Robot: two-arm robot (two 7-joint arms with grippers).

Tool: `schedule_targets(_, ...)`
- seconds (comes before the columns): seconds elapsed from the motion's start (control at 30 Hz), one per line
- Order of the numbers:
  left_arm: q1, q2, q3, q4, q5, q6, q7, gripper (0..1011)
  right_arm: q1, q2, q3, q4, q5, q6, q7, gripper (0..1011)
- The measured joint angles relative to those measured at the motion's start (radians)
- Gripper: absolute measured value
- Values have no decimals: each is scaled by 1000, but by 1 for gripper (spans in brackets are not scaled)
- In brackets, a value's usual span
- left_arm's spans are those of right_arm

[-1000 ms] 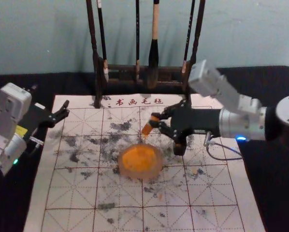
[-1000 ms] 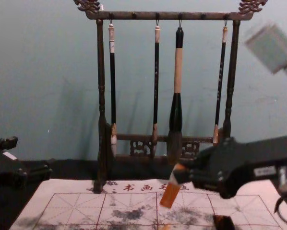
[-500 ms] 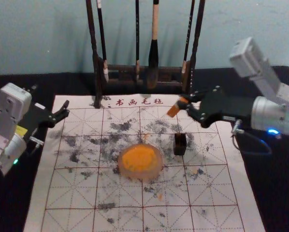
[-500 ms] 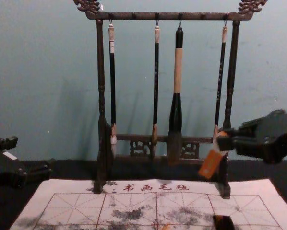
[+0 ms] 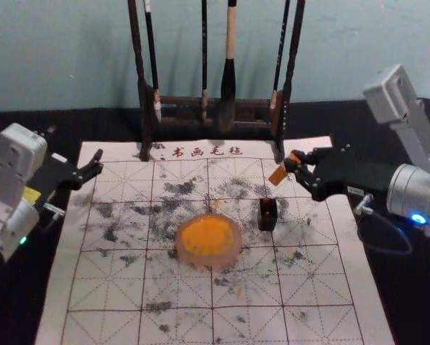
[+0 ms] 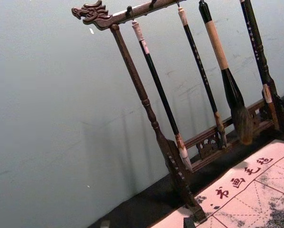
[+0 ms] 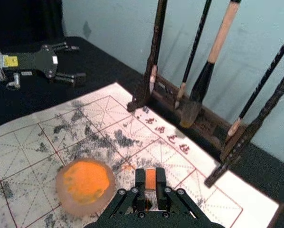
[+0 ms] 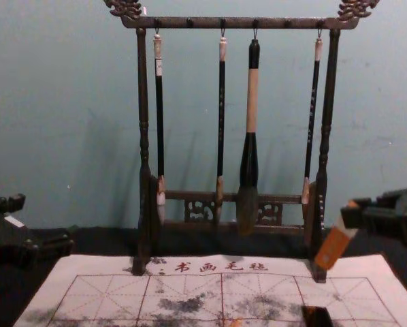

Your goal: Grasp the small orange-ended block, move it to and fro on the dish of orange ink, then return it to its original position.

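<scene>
My right pincer (image 5: 294, 164) clamps the block (image 5: 277, 175), tilted above the mat (image 5: 319, 269), right of the dish (image 5: 233, 256); set down at this slant, it could topple and smear ink. My left pincer (image 5: 97, 162) idles, spread, by the mat's left edge.

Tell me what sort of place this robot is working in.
Probably a calligraphy practice or demonstration table: brushes hang from a carved wooden rack, a gridded, ink-stained writing mat lies below, and a dish of orange ink sits on it.
</scene>
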Motion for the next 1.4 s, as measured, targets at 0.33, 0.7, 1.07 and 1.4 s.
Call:
schedule_targets(0.33,0,0,0,0,0,0,0,1001,-23,-7,-10,-9,-11,35,-14,136)
schedule_targets(0.7,0,0,0,0,0,0,0,1001,-20,-28,-21,16,-31,58,-19,136)
schedule_targets(1.07,0,0,0,0,0,0,0,1001,-10,-48,-29,44,-42,65,-9,136)
schedule_targets(1.4,0,0,0,0,0,0,0,1001,-7,-59,-33,55,-48,66,-5,136)
